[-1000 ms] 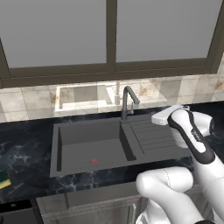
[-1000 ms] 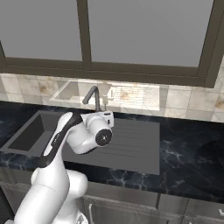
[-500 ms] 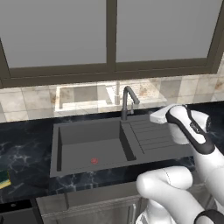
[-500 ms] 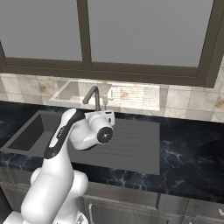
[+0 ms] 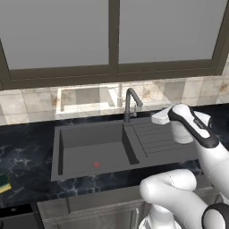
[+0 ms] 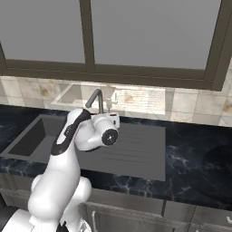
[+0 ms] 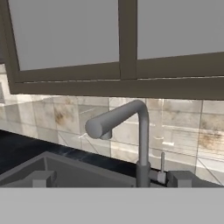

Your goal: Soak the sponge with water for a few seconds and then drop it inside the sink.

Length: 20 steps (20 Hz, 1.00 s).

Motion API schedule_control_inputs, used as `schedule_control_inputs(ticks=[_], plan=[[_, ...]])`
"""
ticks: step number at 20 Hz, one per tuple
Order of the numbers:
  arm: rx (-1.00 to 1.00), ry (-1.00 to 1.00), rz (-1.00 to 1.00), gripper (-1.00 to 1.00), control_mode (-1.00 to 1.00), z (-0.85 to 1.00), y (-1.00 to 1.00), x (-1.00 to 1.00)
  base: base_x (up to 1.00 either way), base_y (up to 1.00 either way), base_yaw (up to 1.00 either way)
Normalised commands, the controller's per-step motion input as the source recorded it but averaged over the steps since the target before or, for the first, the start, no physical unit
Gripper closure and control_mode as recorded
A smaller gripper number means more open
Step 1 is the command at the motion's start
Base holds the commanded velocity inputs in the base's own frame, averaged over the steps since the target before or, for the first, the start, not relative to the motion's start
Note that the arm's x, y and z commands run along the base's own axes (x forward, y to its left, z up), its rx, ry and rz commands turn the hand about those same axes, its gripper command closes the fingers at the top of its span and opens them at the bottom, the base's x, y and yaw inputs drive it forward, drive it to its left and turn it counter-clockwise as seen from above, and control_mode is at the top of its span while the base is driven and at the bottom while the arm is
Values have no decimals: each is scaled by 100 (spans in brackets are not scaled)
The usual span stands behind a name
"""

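Observation:
The sponge (image 5: 3,182), yellow with a green layer, lies on the black counter at the far left edge of the left base view, well away from the arm. The sink (image 5: 89,147) is a dark grey basin with a red drain mark (image 5: 96,164) and a ribbed drainboard (image 5: 154,138). No water runs from the dark curved faucet (image 7: 140,131). My gripper (image 7: 110,179) is open and holds nothing, its fingertips (image 7: 41,178) wide apart. It hovers over the drainboard, pointing at the faucet's base and small lever (image 7: 162,162). From the sides, the gripper (image 5: 155,118) (image 6: 113,118) sits just right of the faucet (image 5: 129,105).
A window with a dark frame (image 5: 114,71) runs above the tiled backsplash behind the faucet. Marbled black counter (image 6: 195,154) stretches to the right of the drainboard and around the sink (image 6: 41,136). My own white arm (image 5: 201,143) stands over the drainboard's right end.
The hand has crept a little closer to the faucet, and the arm has stretched forward slightly. The sponge and sink have not moved.

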Motion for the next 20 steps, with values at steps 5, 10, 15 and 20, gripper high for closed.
schedule_control_inputs(ticks=[5, 10, 15, 20], plan=[[0, 0, 0, -100, -100, -13, 0, 13, 0, 0, 0], [0, 0, 0, -100, -100, -14, 2, 8, 0, 0, 0], [0, 0, 0, -100, -100, -12, 1, 2, 0, 0, 0], [0, 0, 0, -100, -100, -7, 1, 7, 0, 0, 0]])
